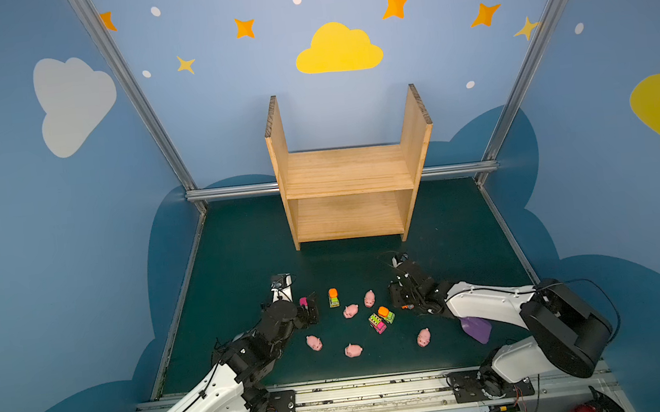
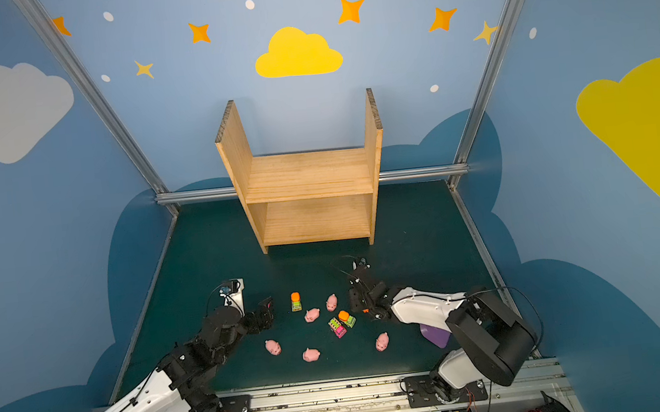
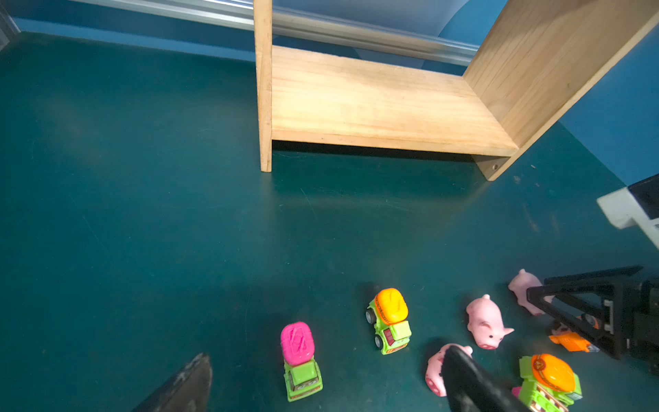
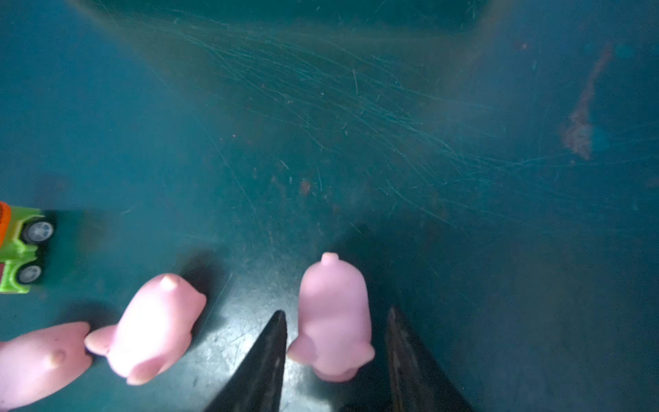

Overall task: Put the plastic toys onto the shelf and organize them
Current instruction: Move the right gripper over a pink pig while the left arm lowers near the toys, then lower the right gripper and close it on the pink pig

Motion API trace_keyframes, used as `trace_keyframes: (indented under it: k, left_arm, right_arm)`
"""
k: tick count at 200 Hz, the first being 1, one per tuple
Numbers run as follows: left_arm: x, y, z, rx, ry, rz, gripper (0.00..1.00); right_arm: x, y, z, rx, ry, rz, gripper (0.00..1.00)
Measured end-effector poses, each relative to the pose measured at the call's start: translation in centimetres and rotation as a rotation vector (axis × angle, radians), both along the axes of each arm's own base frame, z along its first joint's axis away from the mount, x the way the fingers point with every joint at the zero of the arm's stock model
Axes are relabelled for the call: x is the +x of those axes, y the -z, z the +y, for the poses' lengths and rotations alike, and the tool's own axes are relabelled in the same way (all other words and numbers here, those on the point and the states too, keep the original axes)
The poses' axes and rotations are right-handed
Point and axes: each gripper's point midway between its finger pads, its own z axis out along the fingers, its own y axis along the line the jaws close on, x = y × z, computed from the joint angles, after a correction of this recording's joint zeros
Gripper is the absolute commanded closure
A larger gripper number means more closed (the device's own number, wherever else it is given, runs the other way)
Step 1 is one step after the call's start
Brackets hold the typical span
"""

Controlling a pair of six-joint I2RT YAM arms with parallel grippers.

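The right hand stands half-open astride a smooth, rounded pig, narrow gaps either side; the left hand gapes wide, empty.

The shelf before me is pale bare wood, matt, its grain plain to see. The pigs I see are smooth pink plastic with a soft sheen; the vehicles are glossier hard plastic. The table mat is dull green, scratched.

A tally of the scene.
There were six pink pigs, one hidden from above, five toy vehicles, one wooden shelf and one purple scoop.
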Motion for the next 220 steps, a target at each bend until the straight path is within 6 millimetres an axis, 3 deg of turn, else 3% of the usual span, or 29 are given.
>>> trace_keyframes:
  k: [60,131,220]
  left_arm:
    - [-0.1,-0.5,0.1,-0.011,-0.001,-0.013,0.00]
    - [-0.1,-0.9,0.3,-0.016,-0.007,-0.028,0.00]
    - [-0.2,-1.2,0.9,-0.006,-0.017,-0.055,0.00]
  right_arm:
    - [-0.3,-0.4,-0.3,-0.016,0.001,-0.002,0.50]
    - [0.2,-1.5,0.2,-0.025,-0.005,-0.017,0.54]
    - [0.8,0.0,1.2,-0.078,0.002,0.029,0.59]
